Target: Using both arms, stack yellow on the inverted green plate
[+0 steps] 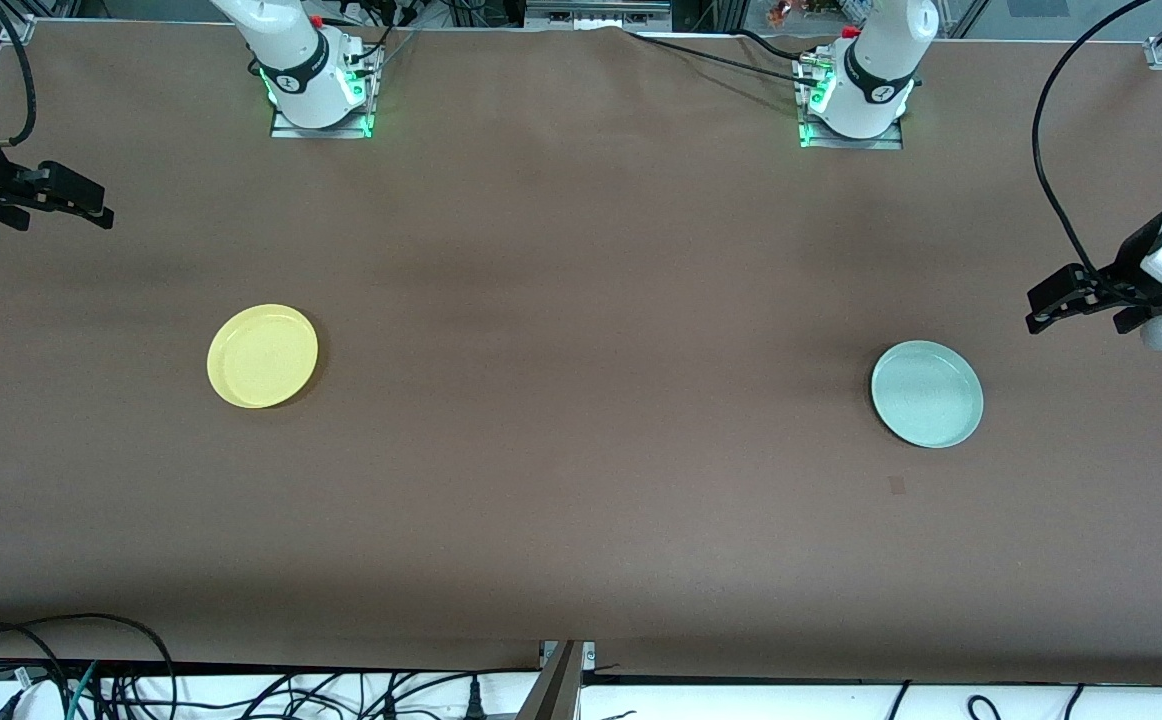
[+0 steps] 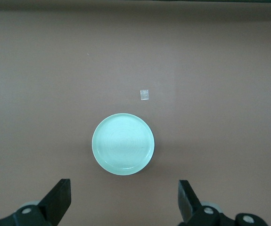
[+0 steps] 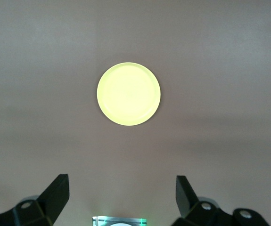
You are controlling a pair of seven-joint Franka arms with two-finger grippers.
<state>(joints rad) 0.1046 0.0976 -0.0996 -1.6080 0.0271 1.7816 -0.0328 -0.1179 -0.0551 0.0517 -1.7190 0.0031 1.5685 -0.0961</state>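
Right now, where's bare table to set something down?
Widest free patch: between the yellow plate and the green plate. Also bare nearer the camera than both. Tight only at the ends: open right gripper, open left gripper.

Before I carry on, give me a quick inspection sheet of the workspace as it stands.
Surface: brown table, flat.
Job's things: yellow plate toward the right arm's end, rim up; green plate toward the left arm's end, rim up, not yet inverted.
Clutter: small pale square beside the green plate.
Claws: left claw and right claw open, empty, waiting at the table's ends.
Cables: loose bundle below the table's near edge.
Surroundings: two other white robot arms at the table's far edge.
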